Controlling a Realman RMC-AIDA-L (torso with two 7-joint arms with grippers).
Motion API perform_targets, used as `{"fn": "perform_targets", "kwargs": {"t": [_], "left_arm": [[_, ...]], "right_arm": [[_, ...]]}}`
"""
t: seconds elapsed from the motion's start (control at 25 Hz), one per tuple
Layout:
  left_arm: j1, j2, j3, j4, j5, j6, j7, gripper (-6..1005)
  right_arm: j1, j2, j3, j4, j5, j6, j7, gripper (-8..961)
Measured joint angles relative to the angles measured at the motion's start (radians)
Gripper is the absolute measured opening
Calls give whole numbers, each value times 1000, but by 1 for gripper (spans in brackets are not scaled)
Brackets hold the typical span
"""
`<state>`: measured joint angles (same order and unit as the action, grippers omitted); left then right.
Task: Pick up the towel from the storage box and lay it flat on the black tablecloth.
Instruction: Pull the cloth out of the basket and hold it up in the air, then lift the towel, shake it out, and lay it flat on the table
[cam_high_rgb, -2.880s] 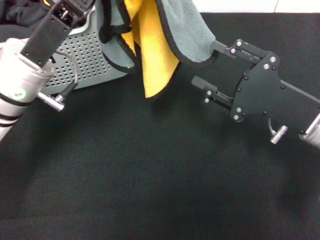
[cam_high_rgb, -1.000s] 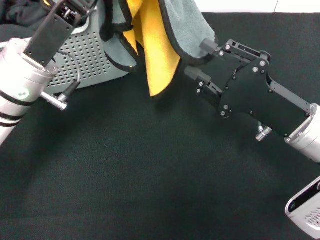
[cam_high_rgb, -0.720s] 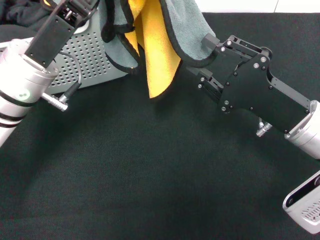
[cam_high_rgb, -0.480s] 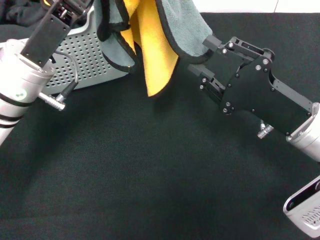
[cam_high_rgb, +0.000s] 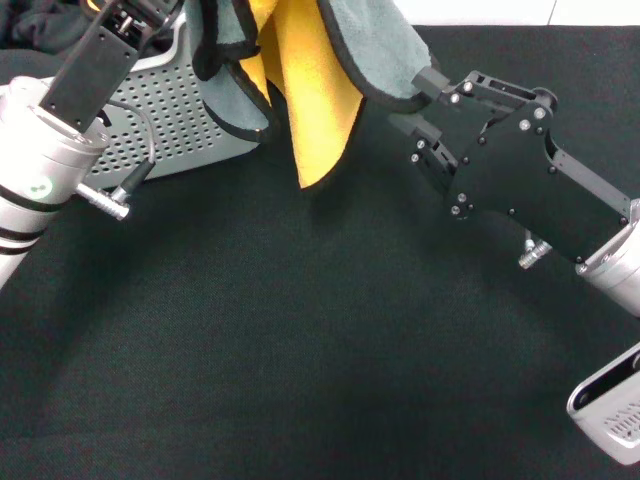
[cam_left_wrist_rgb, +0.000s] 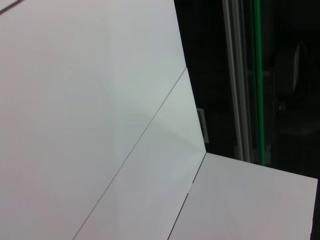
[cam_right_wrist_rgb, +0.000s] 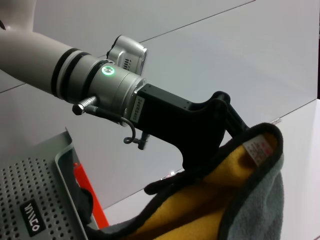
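Observation:
The towel (cam_high_rgb: 312, 90) hangs in the air over the black tablecloth (cam_high_rgb: 300, 330), its yellow face in the middle and grey folds (cam_high_rgb: 375, 50) on either side. My left gripper (cam_high_rgb: 158, 12), at the top left, is shut on the towel's upper part. The right wrist view shows that gripper (cam_right_wrist_rgb: 226, 114) biting into the towel (cam_right_wrist_rgb: 235, 200) near its white tag. My right gripper (cam_high_rgb: 422, 103) is open at the towel's grey right edge, with its upper finger touching the hem. The storage box (cam_high_rgb: 170, 120) stands behind the towel at the back left.
A black garment (cam_high_rgb: 40, 25) lies in the storage box at the far left. The box's perforated wall and black label (cam_right_wrist_rgb: 30, 222) also show in the right wrist view. The left wrist view shows only white panels and a dark window.
My right gripper has turned and is closing at the towel's grey edge, now touching it. The left gripper still holds the towel, which has swayed slightly.

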<state>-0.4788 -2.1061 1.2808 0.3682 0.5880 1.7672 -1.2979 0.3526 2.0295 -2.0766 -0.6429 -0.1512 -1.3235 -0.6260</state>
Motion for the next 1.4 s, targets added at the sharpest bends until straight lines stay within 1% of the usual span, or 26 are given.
{"fn": "perform_targets", "kwargs": {"t": [0.28, 0.56, 0.8, 1.04, 1.28, 1.4], "left_arm": [[2, 0, 0, 0, 0, 0, -1, 20], [3, 0, 0, 0, -1, 0, -1, 21], [3, 1, 0, -2, 0, 0, -5, 22], [3, 2, 0, -7, 3, 0, -12, 24], [3, 4, 0, -21, 6, 0, -11, 26], [7, 7, 0, -40, 7, 0, -3, 27]], "right_arm": [[8, 0, 0, 6, 16, 3, 0, 270], [8, 0, 0, 7, 17, 3, 0, 266], [4, 0, 1, 7, 38, 3, -26, 148], [0, 0, -4, 8, 53, -3, -38, 8], [-1, 0, -12, -4, 53, 9, -25, 8], [-1, -1, -12, -52, 53, 75, 43, 8]]}}
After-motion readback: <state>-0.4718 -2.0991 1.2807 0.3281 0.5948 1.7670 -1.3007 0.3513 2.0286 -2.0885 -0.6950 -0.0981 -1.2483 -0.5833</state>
